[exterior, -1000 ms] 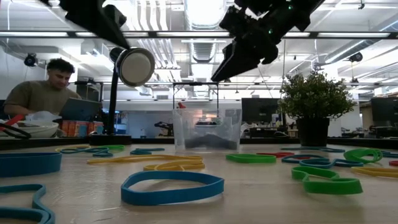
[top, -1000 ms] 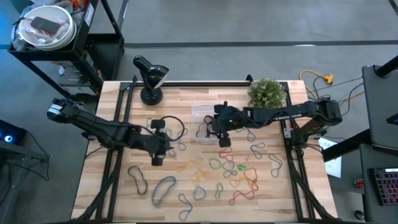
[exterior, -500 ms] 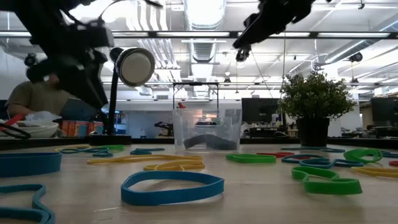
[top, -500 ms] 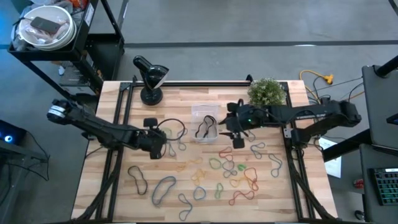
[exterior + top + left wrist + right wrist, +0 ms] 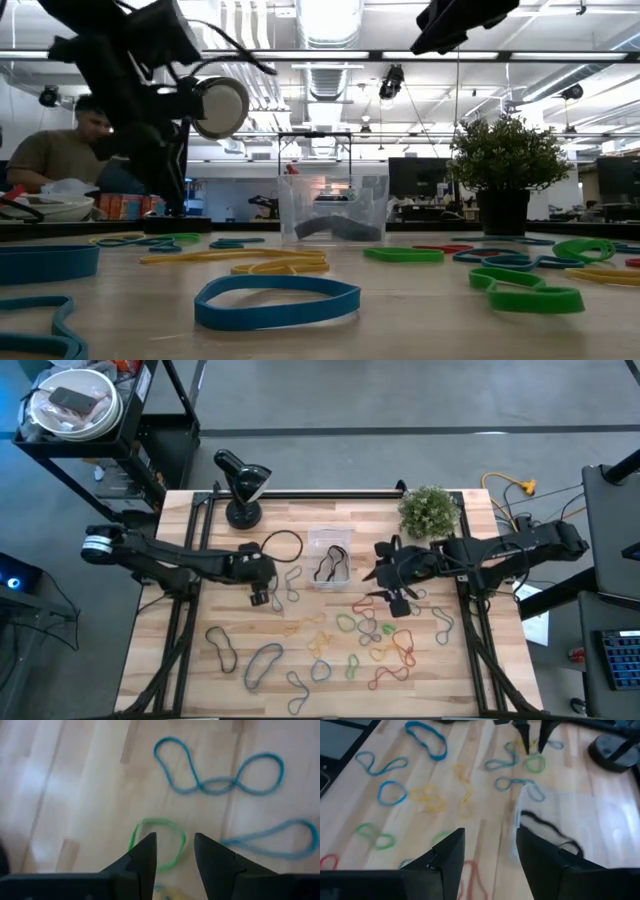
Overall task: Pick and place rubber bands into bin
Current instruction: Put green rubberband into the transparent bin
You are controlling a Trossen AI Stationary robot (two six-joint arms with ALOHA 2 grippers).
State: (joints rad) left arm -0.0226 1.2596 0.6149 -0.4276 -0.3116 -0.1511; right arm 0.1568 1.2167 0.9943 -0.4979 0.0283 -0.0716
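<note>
Many rubber bands (image 5: 370, 635) in blue, green, yellow, red and grey lie flat on the wooden table. The clear bin (image 5: 330, 560) stands at mid-table with a black band (image 5: 547, 827) lying in it. My left gripper (image 5: 262, 598) is open just left of the bin, low over the table. Its fingers (image 5: 147, 855) stand on either side of a small green band (image 5: 159, 845) without touching it. My right gripper (image 5: 397, 603) is open and empty, to the right of the bin (image 5: 570, 820) and above the scattered bands.
A black desk lamp (image 5: 243, 485) and a potted plant (image 5: 430, 510) stand along the far edge. A black cable loop (image 5: 283, 545) sticks out from my left arm, left of the bin. A person (image 5: 60, 150) sits beyond the table. A cart with a white bowl (image 5: 72, 405) stands at far left.
My right gripper has drawn back from over the bin toward the table's right and near edges. My left gripper has come down and gone a little toward the far edge, ending over the small green band. The bands on the table lie as before.
</note>
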